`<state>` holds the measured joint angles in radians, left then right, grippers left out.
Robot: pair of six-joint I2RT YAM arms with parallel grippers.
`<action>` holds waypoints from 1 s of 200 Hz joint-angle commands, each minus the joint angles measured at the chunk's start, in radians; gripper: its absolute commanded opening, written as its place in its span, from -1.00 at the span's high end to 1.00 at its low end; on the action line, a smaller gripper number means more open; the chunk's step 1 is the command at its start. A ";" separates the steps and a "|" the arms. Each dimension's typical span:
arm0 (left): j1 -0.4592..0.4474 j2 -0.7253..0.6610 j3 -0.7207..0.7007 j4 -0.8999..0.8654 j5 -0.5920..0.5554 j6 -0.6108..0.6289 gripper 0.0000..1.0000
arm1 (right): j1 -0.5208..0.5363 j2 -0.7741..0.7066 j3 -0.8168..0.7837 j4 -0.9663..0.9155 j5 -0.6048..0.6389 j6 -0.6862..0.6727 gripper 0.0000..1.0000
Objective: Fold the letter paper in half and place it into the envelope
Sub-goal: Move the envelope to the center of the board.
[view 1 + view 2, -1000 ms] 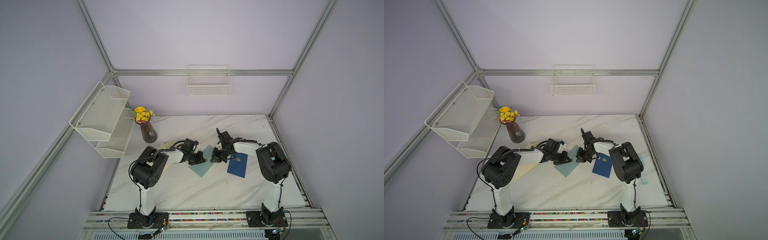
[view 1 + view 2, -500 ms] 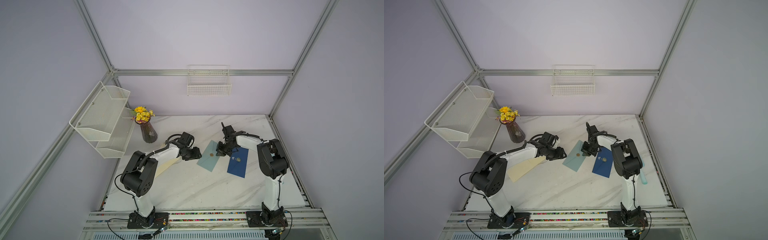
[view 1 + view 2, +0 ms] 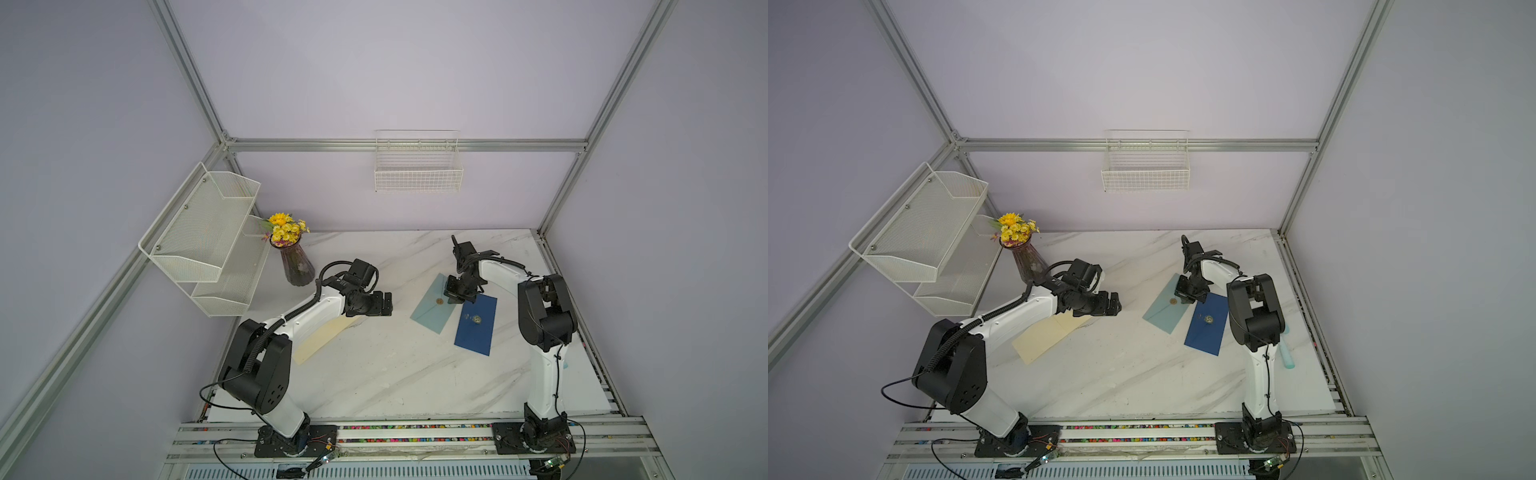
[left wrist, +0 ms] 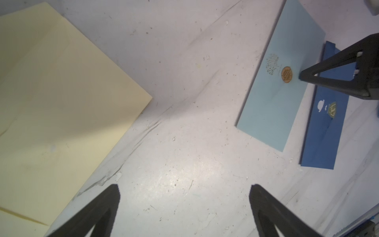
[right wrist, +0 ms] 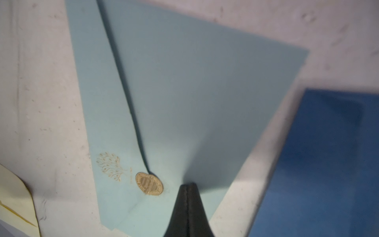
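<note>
The cream letter paper [image 3: 320, 338] [image 3: 1046, 334] [image 4: 61, 102] lies flat at the table's left, partly under my left arm, with faint crease lines across it. A light blue envelope [image 3: 434, 309] [image 3: 1165, 309] [image 4: 276, 106] [image 5: 205, 102] with a gold seal lies right of centre, its flap down. My left gripper [image 3: 388, 305] [image 3: 1117, 307] [image 4: 184, 186] hovers open and empty over bare marble between the paper and the envelope. The shut tip of my right gripper [image 3: 453, 299] [image 3: 1183, 299] [image 4: 302, 74] [image 5: 187, 185] rests on the envelope's body beside the seal.
A dark blue envelope [image 3: 476, 326] [image 3: 1206, 326] [image 4: 324, 131] lies just right of the light blue one. A vase of yellow flowers [image 3: 297, 266] and a white mesh shelf [image 3: 208, 237] stand at the back left. A teal tube [image 3: 1285, 349] lies behind the right arm.
My left gripper has opened and drawn back leftwards off the light blue envelope. The envelope has slid right, toward the dark blue one, with the shut right gripper on it.
</note>
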<state>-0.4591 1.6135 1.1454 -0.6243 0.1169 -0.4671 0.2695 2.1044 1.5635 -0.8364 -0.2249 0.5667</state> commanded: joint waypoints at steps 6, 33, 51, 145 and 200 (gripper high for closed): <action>0.015 -0.062 -0.001 -0.019 -0.030 0.025 -1.00 | -0.003 -0.042 0.002 -0.018 -0.038 -0.017 1.00; 0.033 -0.085 -0.005 -0.040 -0.046 0.031 -1.00 | -0.003 -0.049 -0.025 0.017 -0.086 0.000 1.00; 0.050 -0.105 -0.013 -0.048 -0.045 0.033 -1.00 | -0.002 -0.060 -0.042 0.055 -0.122 0.007 1.00; 0.078 -0.160 -0.057 -0.070 -0.055 0.021 -1.00 | 0.006 -0.012 -0.020 0.135 -0.175 0.017 1.00; 0.138 -0.192 -0.053 -0.105 -0.087 0.022 -1.00 | 0.006 0.086 -0.006 0.162 -0.188 0.003 1.00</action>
<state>-0.3573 1.4597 1.0813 -0.7055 0.0643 -0.4522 0.2710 2.1365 1.5356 -0.6899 -0.4110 0.5789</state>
